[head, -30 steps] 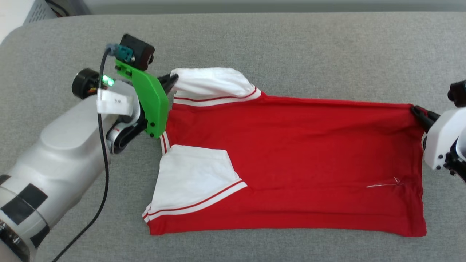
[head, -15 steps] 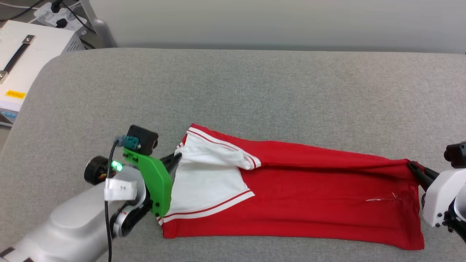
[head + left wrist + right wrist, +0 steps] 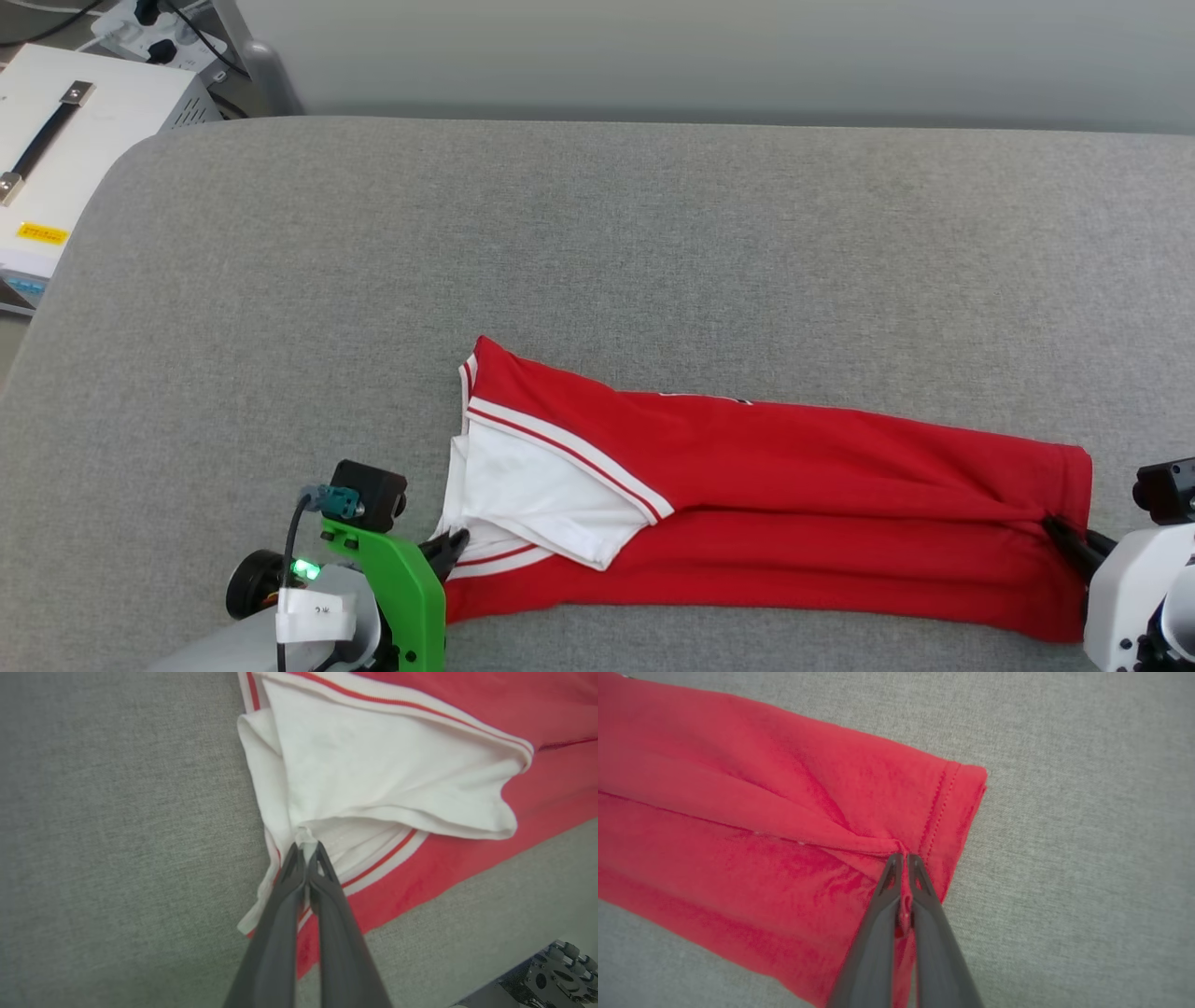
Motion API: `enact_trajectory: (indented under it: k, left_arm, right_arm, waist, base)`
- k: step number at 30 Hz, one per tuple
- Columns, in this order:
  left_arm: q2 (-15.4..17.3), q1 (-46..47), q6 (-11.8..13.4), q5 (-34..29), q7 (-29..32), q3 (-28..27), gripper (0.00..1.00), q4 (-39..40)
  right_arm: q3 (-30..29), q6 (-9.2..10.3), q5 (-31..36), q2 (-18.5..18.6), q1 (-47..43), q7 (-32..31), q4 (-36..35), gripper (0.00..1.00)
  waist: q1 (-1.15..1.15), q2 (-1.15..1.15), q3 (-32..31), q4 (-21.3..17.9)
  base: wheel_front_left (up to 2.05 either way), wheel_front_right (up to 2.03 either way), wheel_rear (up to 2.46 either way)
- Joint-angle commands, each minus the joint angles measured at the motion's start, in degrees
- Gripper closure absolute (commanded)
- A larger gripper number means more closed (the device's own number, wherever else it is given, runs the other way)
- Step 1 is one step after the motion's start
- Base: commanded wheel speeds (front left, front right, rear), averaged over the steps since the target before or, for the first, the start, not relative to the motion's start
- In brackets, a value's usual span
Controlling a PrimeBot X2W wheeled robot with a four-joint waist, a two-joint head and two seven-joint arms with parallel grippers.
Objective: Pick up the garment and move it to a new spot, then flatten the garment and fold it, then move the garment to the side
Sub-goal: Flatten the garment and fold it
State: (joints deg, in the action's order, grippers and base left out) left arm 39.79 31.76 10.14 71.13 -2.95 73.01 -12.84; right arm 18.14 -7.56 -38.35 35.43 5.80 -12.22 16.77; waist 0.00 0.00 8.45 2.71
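Left claw (image 3: 455, 543) at lower left, fingers angled up-right, clamped tight on garment (image 3: 794, 485) sleeve. Right claw (image 3: 1060, 530) at lower right, fingers angled up-left, clamped tight on the hem end.

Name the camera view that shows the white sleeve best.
Left wrist view: the white sleeve lies close and large, pinched by the left gripper. The head view shows it small, partly folded over. The right wrist view shows the garment at its red hem.
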Motion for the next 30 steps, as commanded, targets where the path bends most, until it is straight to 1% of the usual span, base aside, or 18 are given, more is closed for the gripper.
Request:
enact_trajectory:
  k: [1,2,3,4,5,7,11,15,16,19,22,24,26,30]
  left_arm:
    - [-0.45,-1.03,0.01,0.42,0.15,-0.07,1.0,-1.08]
    - [-0.77,-1.09,-0.07,0.38,0.17,-0.06,1.0,-1.65]
    - [-1.13,-1.07,-0.05,0.18,0.13,-0.05,1.0,-2.37]
    - [-1.41,-1.01,0.05,-0.07,-0.15,-0.06,0.86,-2.82]
    - [-1.75,-0.93,0.18,-0.28,-0.99,-0.33,0.0,-3.13]
    - [-1.95,-1.26,0.67,-0.35,-3.3,-1.33,0.0,-3.19]
    - [-0.65,-1.56,3.45,-1.69,-7.16,-2.83,0.0,-2.12]
    - [0.05,-2.37,7.25,-2.37,-10.49,-6.09,0.0,0.17]
    - [0.23,-2.71,8.48,-2.78,-11.06,-7.25,0.0,0.7]
    - [0.41,-3.9,11.03,-4.74,-11.82,-10.1,0.0,1.8]
    - [-0.01,-5.38,13.97,-9.12,-12.0,-14.85,0.0,3.0]
    - [-0.82,-7.2,15.76,-12.91,-12.02,-18.98,0.0,4.1]
    - [-1.63,-9.37,17.11,-16.87,-12.03,-22.75,0.0,5.09]
    - [-3.84,-13.74,18.4,-24.6,-12.03,-29.97,0.0,7.33]
  right_arm:
    - [-0.09,0.08,0.2,-0.69,-0.79,-0.34,0.58,1.0]
    - [-0.07,0.08,0.28,-0.97,-0.78,-0.31,0.82,1.0]
    - [0.0,0.08,0.38,-1.26,-0.76,-0.27,1.06,0.86]
    - [0.09,0.08,0.16,-1.57,-0.77,-0.31,1.07,0.65]
    - [-0.09,0.08,-0.22,-1.88,-0.74,-0.04,0.9,0.0]
    - [-0.82,0.08,-0.79,-1.91,-0.93,0.72,-0.01,0.0]
    - [-2.12,0.08,-2.34,-1.38,-1.75,0.63,-3.39,0.0]
    - [-5.08,0.08,-3.39,-0.05,-2.52,-0.87,-7.31,0.0]
    - [-5.97,0.08,-3.53,0.46,-2.65,-1.5,-8.09,0.0]
    - [-8.28,0.08,-4.2,1.58,-3.13,-4.05,-9.59,0.0]
    - [-10.78,0.08,-5.95,2.58,-3.97,-8.64,-10.13,0.0]
    - [-12.1,0.08,-7.59,3.2,-4.53,-12.56,-10.02,0.0]
    - [-13.6,0.08,-9.54,3.5,-4.87,-15.96,-9.63,0.0]
    - [-16.23,0.08,-12.83,3.14,-5.15,-21.24,-7.44,0.0]
  waist:
    - [0.0,0.0,0.44,-0.04]
    - [0.0,0.0,0.51,-0.02]
    - [0.0,0.0,0.51,0.04]
    - [0.0,0.0,0.42,0.07]
    - [0.0,0.0,0.13,0.14]
    - [0.0,0.0,-1.18,0.25]
    - [0.0,0.0,-2.96,0.37]
    - [0.0,0.0,-3.85,0.62]
    - [0.0,0.0,-3.97,0.72]
    - [0.0,0.0,-4.11,1.07]
    - [0.0,0.0,-3.84,1.64]
    - [0.0,0.0,-3.59,2.05]
    - [0.0,0.0,-3.25,2.48]
    - [0.0,0.0,-2.52,3.44]
  base:
    - [0.0,0.0,0.0]
    - [0.0,0.0,0.0]
    - [0.0,0.0,0.0]
    - [0.0,0.0,0.0]
    - [0.0,0.0,0.0]
    - [0.0,0.0,0.0]
    - [0.0,0.0,0.0]
    - [0.0,0.0,0.0]
    - [0.0,0.0,0.0]
    - [0.0,0.0,0.0]
    - [0.0,0.0,0.0]
    - [0.0,0.0,0.0]
    - [0.0,0.0,0.0]
    - [0.0,0.0,0.0]
